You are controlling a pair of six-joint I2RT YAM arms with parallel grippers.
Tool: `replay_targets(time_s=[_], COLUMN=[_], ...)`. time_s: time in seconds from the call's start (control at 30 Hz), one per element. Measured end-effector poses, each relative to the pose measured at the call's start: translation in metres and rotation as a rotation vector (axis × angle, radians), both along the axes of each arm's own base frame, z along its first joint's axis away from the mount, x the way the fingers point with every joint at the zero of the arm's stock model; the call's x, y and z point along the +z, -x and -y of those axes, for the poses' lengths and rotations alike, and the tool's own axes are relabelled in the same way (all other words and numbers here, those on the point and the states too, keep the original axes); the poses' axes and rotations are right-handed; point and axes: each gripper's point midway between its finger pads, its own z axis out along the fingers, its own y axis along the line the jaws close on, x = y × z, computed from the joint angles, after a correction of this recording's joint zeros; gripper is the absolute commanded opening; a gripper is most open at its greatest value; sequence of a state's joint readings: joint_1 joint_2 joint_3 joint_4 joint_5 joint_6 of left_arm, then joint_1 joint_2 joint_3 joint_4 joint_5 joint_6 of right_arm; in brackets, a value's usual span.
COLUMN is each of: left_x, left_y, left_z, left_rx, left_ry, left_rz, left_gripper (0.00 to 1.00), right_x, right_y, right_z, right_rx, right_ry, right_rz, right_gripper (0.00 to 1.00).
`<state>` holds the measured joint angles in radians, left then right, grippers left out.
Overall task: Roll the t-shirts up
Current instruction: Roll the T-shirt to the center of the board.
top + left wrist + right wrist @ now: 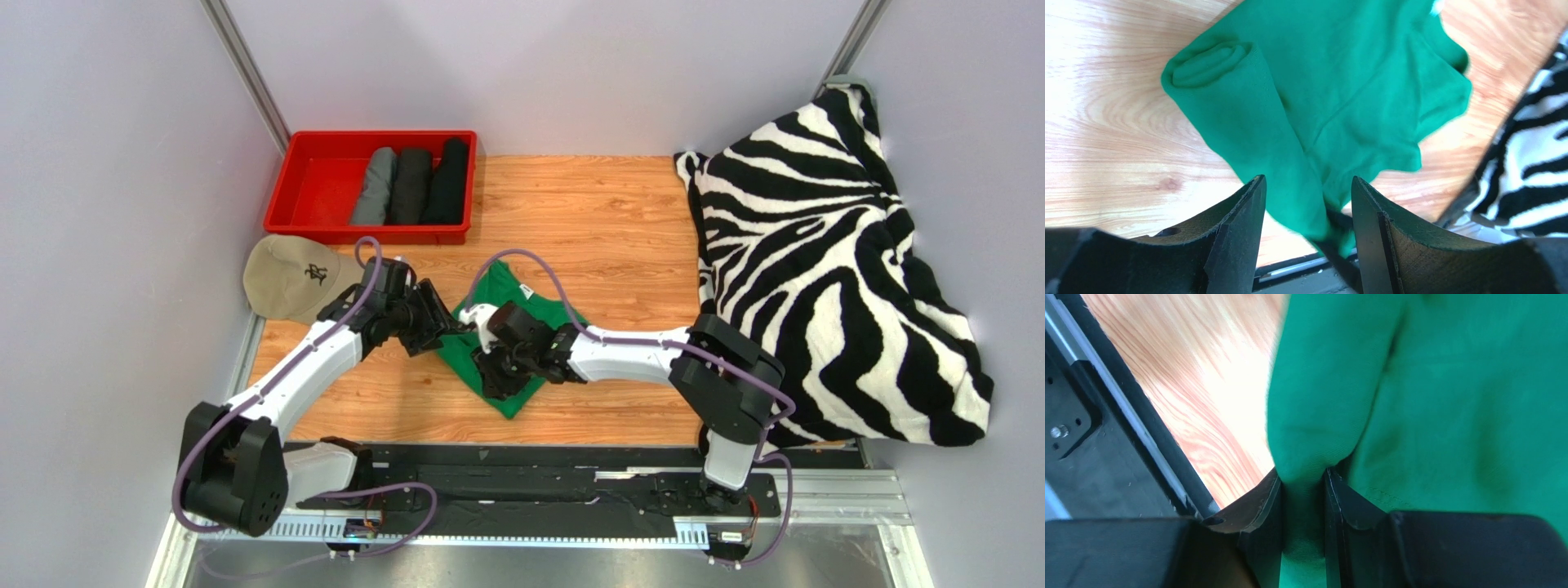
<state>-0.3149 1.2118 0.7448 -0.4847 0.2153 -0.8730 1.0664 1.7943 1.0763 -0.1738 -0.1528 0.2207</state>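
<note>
Green t-shirt (491, 294), red bin (321, 228), zebra-striped blanket (810, 245), beige cap (285, 277); rolls (411, 184) look grey and black.

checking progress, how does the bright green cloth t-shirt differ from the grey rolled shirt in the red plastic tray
The bright green cloth t-shirt lies on the wooden table; the grey rolled shirt sits in the red plastic tray. The green one is rolled at one edge, the grey fully. The right gripper pinches the green one; no gripper holds the grey. Both are plain cloth.

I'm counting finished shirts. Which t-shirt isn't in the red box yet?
The green t-shirt: it lies on the table, while the grey t-shirt and two black t-shirts sit rolled in the red box.
</note>
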Motion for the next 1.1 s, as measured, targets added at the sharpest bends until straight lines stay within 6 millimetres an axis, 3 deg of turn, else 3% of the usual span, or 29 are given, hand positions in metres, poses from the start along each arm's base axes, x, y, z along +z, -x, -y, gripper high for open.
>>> replay_targets(time_s=[0.17, 0.5, 0.97, 1.1], left_x=[0.005, -0.02, -0.052, -0.058], left_y=[0.006, 0.023, 0.022, 0.018], left_z=[0.002, 0.005, 0.005, 0.01], left_rx=[-0.008, 0.0, 0.072, 0.084], left_ry=[0.042, 0.094, 0.057, 0.047], left_rz=[0.054, 0.011, -0.05, -0.047], left_gripper=[0.62, 0.66, 0.65, 0.58], right_x=[-0.006, -0.006, -0.005, -0.005], right_y=[-0.005, -0.01, -0.011, -0.012], right_z=[0.012, 0.013, 0.013, 0.014], right_rx=[-0.051, -0.104, -0.132, -0.14], right_ry=[-0.088, -0.223, -0.267, -0.271], right_rz=[-0.204, -0.445, -0.548, -0.562], right_gripper=[0.27, 0.27, 0.28, 0.28])
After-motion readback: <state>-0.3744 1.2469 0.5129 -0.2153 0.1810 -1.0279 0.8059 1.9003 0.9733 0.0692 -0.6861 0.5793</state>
